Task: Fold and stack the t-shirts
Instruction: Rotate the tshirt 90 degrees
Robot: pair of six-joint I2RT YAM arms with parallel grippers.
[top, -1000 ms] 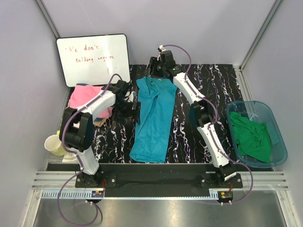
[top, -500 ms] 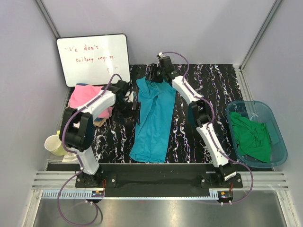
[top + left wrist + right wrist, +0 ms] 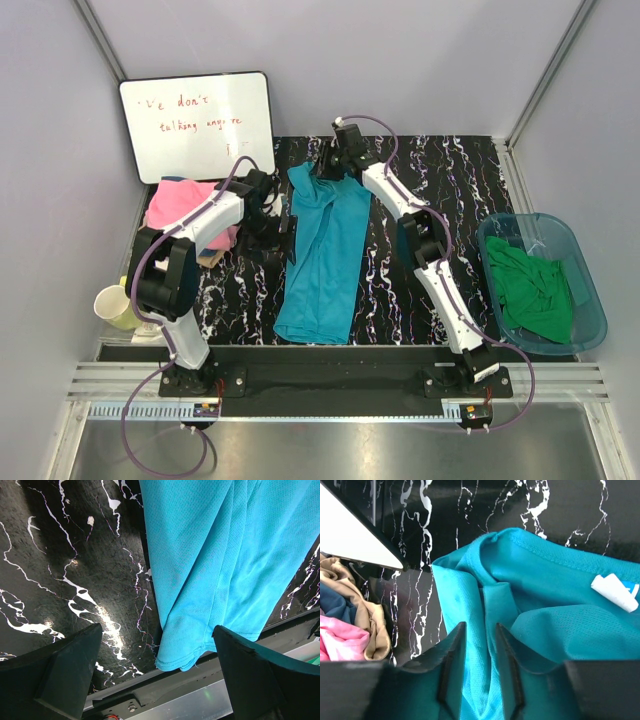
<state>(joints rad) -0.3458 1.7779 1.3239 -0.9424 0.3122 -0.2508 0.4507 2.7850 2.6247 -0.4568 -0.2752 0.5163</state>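
**Layout, largest to smallest.** A black table top veined with white (image 3: 440, 200) is carrying the work. Along its middle a teal-blue cloth t-shirt (image 3: 325, 255) is lying as one long strip. Its long axis is running from the far side to the near edge, with the near end leaning slightly left. In the left wrist view the hem is lying just beside the table's near edge.

At the right a translucent blue plastic tub (image 3: 590, 300) is holding a crumpled green t-shirt (image 3: 530, 290). A white board with red writing (image 3: 195, 125) is leaning at the far left. In front of it a pink t-shirt (image 3: 180, 205) is lying on a small pile, over a tan t-shirt (image 3: 370, 625).

**Grippers.** The right gripper (image 3: 333, 165) is sitting at the shirt's far, collar end, so the whole length is stretching away from it towards the bases. Its jaws are standing partway in, astride a raised fold of teal cloth (image 3: 479, 650); whether they are pinching it cannot be told. The left gripper (image 3: 272, 222) is hovering just beside the shirt's left edge, its jaws spread wide and holding nothing (image 3: 157, 645).

**Room.** Bare table is lying well open between shirt and tub. The strip towards the pile is narrower, so a lengthwise fold probably suits better.
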